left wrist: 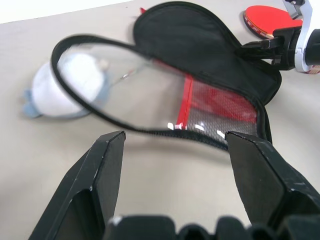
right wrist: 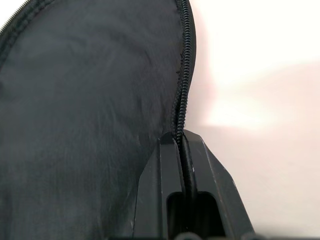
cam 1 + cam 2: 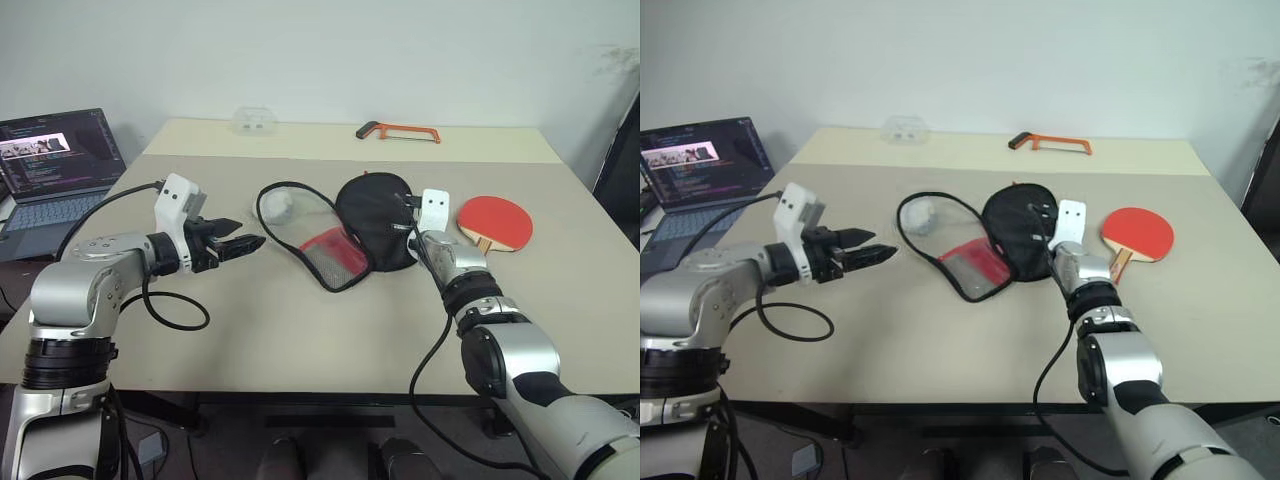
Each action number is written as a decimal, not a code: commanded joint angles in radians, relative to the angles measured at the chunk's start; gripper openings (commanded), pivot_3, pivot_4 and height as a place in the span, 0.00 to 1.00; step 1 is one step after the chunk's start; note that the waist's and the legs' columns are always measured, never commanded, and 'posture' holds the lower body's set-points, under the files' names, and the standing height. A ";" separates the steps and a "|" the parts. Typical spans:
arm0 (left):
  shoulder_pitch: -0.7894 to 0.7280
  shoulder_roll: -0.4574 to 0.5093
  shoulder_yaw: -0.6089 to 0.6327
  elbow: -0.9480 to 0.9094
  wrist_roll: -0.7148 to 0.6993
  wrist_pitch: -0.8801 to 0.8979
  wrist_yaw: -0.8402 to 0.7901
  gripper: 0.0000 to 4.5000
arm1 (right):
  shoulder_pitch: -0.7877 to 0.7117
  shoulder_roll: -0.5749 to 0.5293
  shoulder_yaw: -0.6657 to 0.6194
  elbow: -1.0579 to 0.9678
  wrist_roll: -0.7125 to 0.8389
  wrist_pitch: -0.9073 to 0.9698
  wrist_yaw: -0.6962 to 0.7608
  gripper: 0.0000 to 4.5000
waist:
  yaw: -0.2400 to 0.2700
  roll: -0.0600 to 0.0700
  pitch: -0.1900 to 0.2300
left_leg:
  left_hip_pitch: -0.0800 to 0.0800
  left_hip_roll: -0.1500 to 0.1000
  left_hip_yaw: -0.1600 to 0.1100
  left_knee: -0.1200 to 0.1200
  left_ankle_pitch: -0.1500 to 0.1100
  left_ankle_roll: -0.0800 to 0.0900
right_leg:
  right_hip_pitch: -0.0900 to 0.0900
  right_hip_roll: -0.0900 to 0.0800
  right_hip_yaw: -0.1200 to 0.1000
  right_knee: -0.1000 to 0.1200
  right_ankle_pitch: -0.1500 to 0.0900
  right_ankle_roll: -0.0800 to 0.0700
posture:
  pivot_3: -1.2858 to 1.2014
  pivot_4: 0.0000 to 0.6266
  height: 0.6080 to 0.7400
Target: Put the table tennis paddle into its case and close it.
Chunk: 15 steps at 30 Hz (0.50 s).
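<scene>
Looking through the left eye view, we see a wide beige table against a plain pale wall, with an open laptop at the left edge of the frame, its screen lit but its text too small to read. An orange-framed hacksaw and a small clear container lie near the top, at the table's far side. The case lies open at the centre, its black half toward the right and a red and mesh panel lower down; we can read no lettering on it. A white and pale-blue plush toy sits behind the clear flap, outside the case. The table tennis paddle lies right of the case, red face up, its long axis slanting, the handle pointing toward the lower left of the frame. The right gripper meets the black half's right rim. The left gripper hovers left of the case, apart from it.

In the left wrist view, we see its two black fingers spread wide with nothing between them, the open case beyond.

In the right wrist view, the right gripper's fingers are clenched on the case's zipped edge at the centre of the frame, black fabric at left and bare table at right.
</scene>
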<state>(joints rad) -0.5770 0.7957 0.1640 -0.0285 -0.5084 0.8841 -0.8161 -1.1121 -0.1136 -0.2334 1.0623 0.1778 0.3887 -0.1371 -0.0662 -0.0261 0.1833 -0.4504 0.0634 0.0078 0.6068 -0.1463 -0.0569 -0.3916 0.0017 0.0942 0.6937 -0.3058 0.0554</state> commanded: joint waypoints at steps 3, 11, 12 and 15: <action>-0.020 -0.009 0.017 -0.027 -0.011 -0.012 0.012 0.78 | -0.049 -0.049 -0.049 0.063 0.004 -0.083 -0.081 0.01 | 0.000 0.000 0.000 | 0.000 0.000 0.000 0.000 0.000 0.000 | 0.000 0.000 0.000 0.000 0.000 0.000 | 0.52 0.24 1.00; -0.025 -0.017 0.012 -0.030 -0.012 -0.011 0.016 0.78 | -0.079 -0.042 -0.066 0.105 0.012 -0.119 -0.061 0.01 | -0.004 0.000 0.000 | 0.000 0.000 0.000 -0.001 0.000 0.000 | 0.000 0.000 0.000 -0.001 0.000 0.000 | 0.52 0.24 1.00; -0.026 -0.017 0.012 -0.028 -0.012 -0.012 0.015 0.78 | -0.083 -0.039 -0.064 0.101 0.014 -0.123 -0.037 0.01 | -0.005 0.000 0.000 | 0.000 0.000 0.000 -0.001 0.000 0.000 | 0.000 0.000 0.000 -0.001 0.000 0.000 | 0.52 0.24 1.00; -0.033 -0.016 0.009 -0.016 -0.007 -0.019 0.011 0.78 | -0.085 -0.041 -0.055 0.090 0.006 -0.113 -0.017 0.01 | -0.008 0.000 0.000 | 0.000 0.000 0.000 -0.001 0.000 0.000 | 0.000 0.000 0.000 -0.001 0.000 0.000 | 0.52 0.24 1.00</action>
<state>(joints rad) -0.5822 0.7718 0.1627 -0.0292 -0.5085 0.8842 -0.7985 -1.1643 -0.1506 -0.2912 1.1827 0.1792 0.2904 -0.1701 -0.0747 -0.0262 0.1834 -0.4504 0.0632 0.0077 0.6061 -0.1463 -0.0568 -0.3915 0.0016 0.0942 0.6931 -0.3057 0.0554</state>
